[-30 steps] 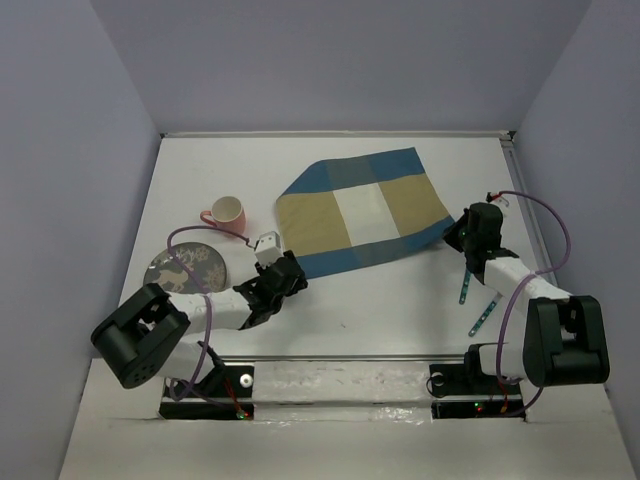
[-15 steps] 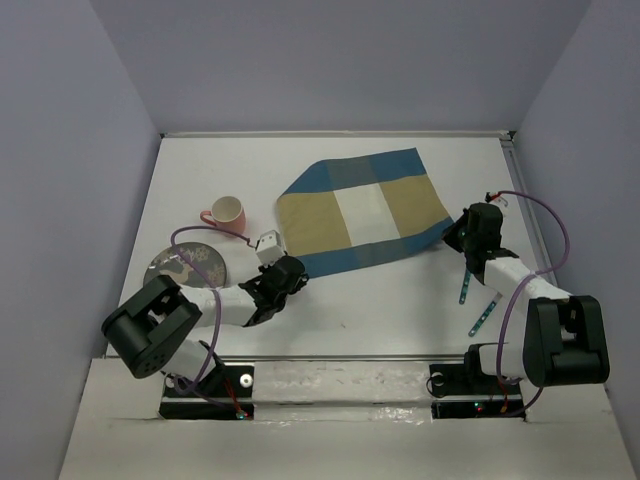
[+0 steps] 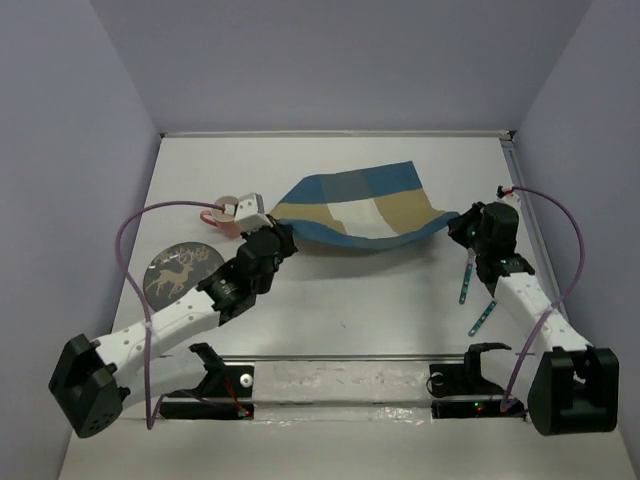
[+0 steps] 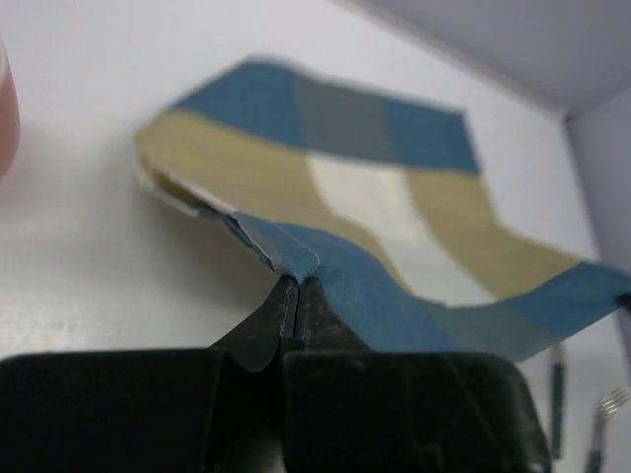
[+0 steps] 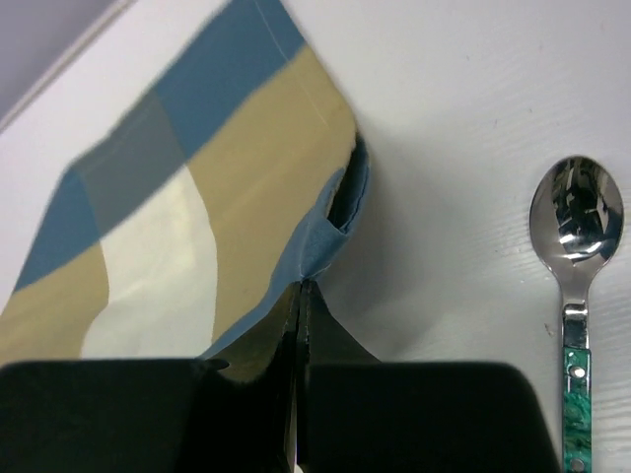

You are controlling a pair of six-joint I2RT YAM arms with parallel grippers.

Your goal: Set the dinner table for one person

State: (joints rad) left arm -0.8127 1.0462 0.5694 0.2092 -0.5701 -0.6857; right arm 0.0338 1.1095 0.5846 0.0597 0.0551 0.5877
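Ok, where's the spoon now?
Right wrist view: the spoon lies on the table, just right of the right gripper and the placemat corner it pinches.

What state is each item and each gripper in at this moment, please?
placemat, near corners held up, middle sagging
left gripper, shut on placemat corner
right gripper, shut on placemat corner
plate, lying flat, empty
mug, partly hidden
spoon, lying flat
fork, lying flat
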